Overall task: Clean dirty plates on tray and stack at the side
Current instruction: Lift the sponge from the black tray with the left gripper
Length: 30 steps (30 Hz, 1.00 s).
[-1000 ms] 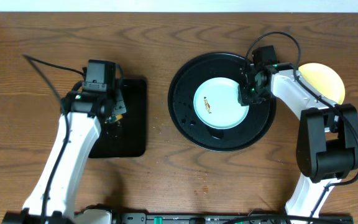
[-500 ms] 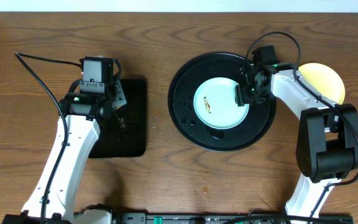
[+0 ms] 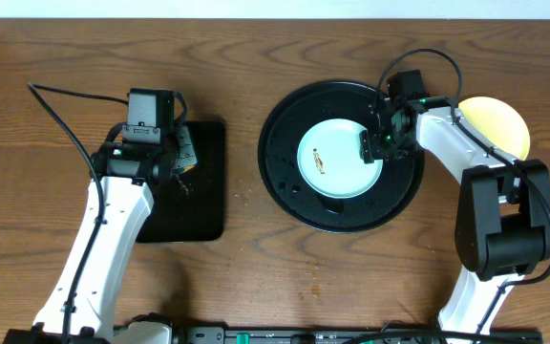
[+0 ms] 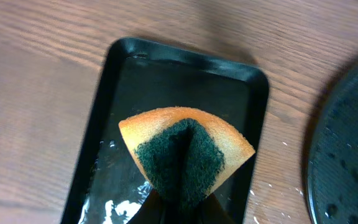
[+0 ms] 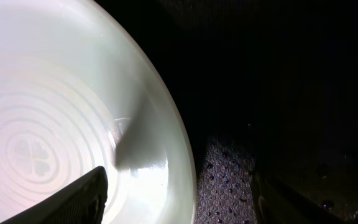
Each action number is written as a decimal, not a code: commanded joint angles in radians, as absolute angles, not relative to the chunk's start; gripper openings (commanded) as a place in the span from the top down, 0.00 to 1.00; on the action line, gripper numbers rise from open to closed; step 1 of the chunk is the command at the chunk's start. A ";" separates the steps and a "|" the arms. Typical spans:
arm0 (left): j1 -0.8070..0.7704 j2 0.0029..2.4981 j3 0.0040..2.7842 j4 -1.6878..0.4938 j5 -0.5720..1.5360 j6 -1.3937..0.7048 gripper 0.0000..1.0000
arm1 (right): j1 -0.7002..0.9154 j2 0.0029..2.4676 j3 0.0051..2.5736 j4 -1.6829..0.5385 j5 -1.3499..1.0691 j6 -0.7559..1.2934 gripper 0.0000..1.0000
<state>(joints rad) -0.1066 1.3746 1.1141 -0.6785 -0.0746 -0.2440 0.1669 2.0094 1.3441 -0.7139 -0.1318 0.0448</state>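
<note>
Overhead shows you are partway through. One yellow plate (image 3: 499,122) already sits on the worktop (image 3: 256,277) at the far right, outside the round tray (image 3: 280,182) and partly hidden by the right arm. Whether another plate lies beneath it cannot be told. A mint plate (image 3: 337,158) lies in the middle of the round tray with a brown smear (image 3: 320,163) on it, so by my reading it is not yet wiped and not yet stacked.

Your left arm reaches over the rectangular tray (image 3: 203,205) on the left. The left gripper (image 3: 178,167) is clenched on a folded sponge (image 4: 185,146), green scouring face outward, held above that wet tray and well apart from the mint plate.

Your right arm bends in from the right, with the right gripper (image 3: 378,145) low at the mint plate's right edge. In the right wrist view its jaws stand spread, one over the plate's inside and one over the round tray, the rim between them and not clamped.
</note>
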 commanded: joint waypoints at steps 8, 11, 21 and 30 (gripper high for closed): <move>-0.107 1.397 1.116 -0.662 -0.105 -0.208 0.93 | 0.171 2.010 1.336 -0.713 -0.136 0.048 0.27; -0.108 1.396 1.116 -0.696 -0.096 -0.241 0.93 | 0.171 2.010 1.336 -0.714 -0.136 0.048 0.27; -0.108 1.399 1.117 -0.646 -0.060 -0.245 0.93 | 0.171 2.010 1.336 -0.712 -0.136 0.048 0.27; -0.111 1.405 1.117 -0.545 -0.011 -0.242 0.92 | 0.171 2.010 1.336 -0.714 -0.136 0.048 0.27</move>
<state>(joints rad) -0.1085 1.3991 1.1141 -0.5724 -0.0307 -0.2363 0.1669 2.0094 1.3441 -0.7136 -0.1318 0.0448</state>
